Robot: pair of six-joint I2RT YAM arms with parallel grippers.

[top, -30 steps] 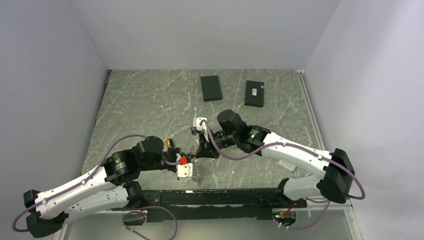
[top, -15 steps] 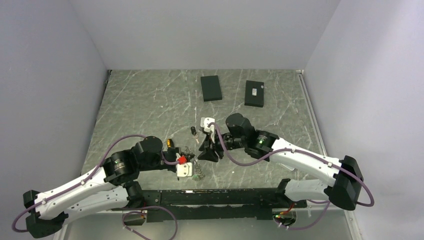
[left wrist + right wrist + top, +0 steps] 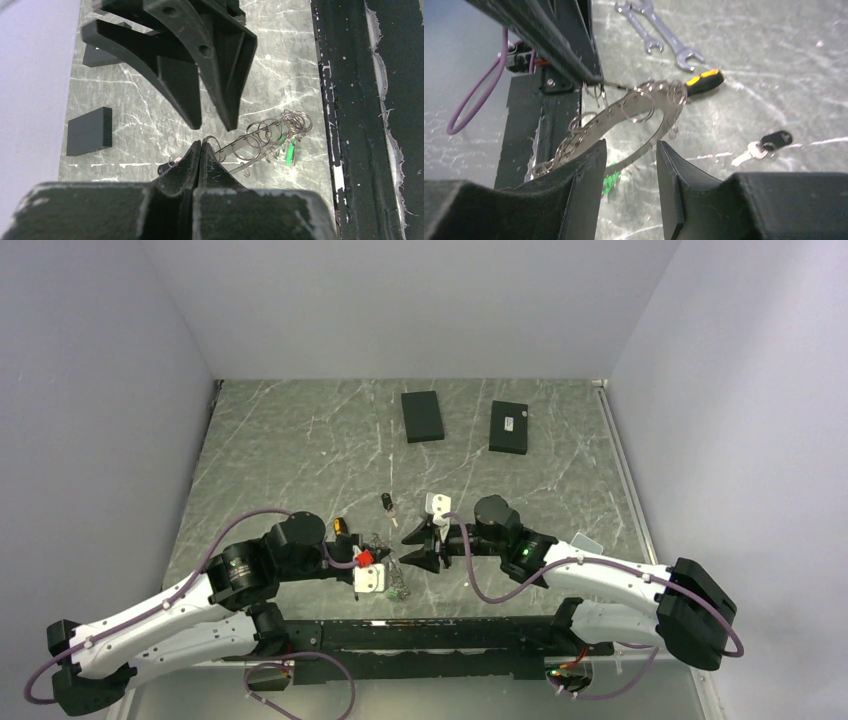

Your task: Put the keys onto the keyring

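Observation:
The keyring [image 3: 260, 136], a flat grey ring with small rings and a green tag [image 3: 290, 151], hangs from my left gripper [image 3: 200, 144], which is shut on one of its small rings well above the table. It also shows in the right wrist view [image 3: 644, 127] and the top view [image 3: 395, 578]. My right gripper [image 3: 628, 150] is open and empty, its fingers stopping short of the ring's band without touching it; in the top view [image 3: 410, 548] it faces the left gripper [image 3: 383, 559]. One black-headed key [image 3: 769, 142] lies on the table beyond them [image 3: 387, 503].
A black-and-yellow screwdriver [image 3: 704, 82] and two silver wrenches [image 3: 664, 30] lie on the left arm's far side. Two black boxes [image 3: 422, 415] [image 3: 509, 426] sit at the back. The black frame rail [image 3: 345, 100] runs along the table's near edge.
My right arm has drawn back to the right and toward the near edge, uncovering the key on the table. Its open fingers now face the keyring. The left gripper has not moved.

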